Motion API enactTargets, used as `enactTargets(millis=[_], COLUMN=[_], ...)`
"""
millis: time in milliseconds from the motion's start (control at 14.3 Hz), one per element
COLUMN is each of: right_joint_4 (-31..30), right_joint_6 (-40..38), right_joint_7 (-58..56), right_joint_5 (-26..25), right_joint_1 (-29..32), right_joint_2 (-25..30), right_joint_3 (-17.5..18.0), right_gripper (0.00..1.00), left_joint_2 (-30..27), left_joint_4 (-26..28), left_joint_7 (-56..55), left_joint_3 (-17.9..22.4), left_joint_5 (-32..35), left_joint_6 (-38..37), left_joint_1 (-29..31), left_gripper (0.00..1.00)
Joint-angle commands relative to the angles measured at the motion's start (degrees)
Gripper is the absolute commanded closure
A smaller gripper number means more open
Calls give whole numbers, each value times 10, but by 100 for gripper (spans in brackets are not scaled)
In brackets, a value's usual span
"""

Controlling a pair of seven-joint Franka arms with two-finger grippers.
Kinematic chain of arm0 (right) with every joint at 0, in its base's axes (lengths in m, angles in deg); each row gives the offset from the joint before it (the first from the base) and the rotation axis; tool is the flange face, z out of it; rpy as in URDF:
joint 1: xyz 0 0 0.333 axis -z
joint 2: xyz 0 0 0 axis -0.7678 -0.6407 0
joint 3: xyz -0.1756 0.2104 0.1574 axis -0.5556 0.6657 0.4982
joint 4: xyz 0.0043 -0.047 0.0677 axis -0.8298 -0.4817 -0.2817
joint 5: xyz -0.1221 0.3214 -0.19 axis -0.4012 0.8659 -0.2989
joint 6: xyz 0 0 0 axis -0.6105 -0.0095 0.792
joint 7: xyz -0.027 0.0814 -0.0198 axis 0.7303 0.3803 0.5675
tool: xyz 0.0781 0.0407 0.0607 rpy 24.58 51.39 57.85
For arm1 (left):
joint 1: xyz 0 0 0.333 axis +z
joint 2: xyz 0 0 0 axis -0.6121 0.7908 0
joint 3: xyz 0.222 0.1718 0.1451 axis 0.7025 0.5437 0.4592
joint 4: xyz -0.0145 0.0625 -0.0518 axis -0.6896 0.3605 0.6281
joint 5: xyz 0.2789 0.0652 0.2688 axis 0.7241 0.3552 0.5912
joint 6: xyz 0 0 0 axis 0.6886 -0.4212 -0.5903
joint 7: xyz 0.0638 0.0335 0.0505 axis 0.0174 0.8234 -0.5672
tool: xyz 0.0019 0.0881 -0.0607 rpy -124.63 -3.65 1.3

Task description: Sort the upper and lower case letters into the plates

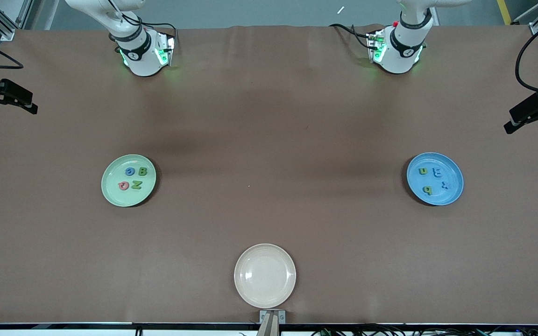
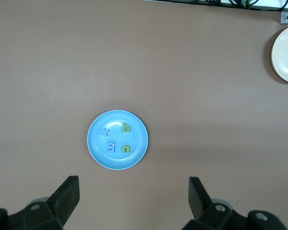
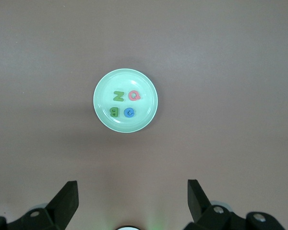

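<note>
The pale green plate (image 1: 110,179) lies toward the right arm's end of the table and holds a blue G (image 1: 130,171), a green B (image 1: 143,171), a red Q (image 1: 123,185) and a green N (image 1: 137,185). The bright blue plate (image 1: 455,177) lies toward the left arm's end and holds two green (image 1: 422,171) and two blue (image 1: 436,172) lower case letters. My left gripper (image 2: 133,191) is open and empty, high over bare table near the blue plate (image 2: 117,120). My right gripper (image 3: 132,194) is open and empty, high over bare table near the green plate (image 3: 149,103).
A cream-beige plate (image 1: 265,275) lies empty near the table's front edge, nearest the front camera; it also shows in the left wrist view (image 2: 287,55). My black grippers hang over both ends of the table (image 1: 3,95) (image 1: 535,109). The table is covered in brown cloth.
</note>
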State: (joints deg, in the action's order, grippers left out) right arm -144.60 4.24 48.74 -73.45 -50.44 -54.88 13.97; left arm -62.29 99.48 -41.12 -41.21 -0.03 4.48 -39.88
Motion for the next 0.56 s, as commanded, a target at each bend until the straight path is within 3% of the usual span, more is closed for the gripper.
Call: enactTargets(millis=[0, 489], right_joint_4=[-19, -19], right_joint_6=[3, 2], right_joint_7=[9, 9], right_joint_5=[-2, -2], right_joint_1=[6, 7], right_joint_2=[20, 20], right_joint_3=[5, 5], right_gripper=[0, 0], left_joint_2=[-7, -7], left_joint_4=[1, 1], left_joint_7=[8, 8], left_joint_3=[-7, -9], left_joint_5=[4, 13], left_joint_6=[2, 2], left_joint_1=[6, 4], left_gripper=[0, 0])
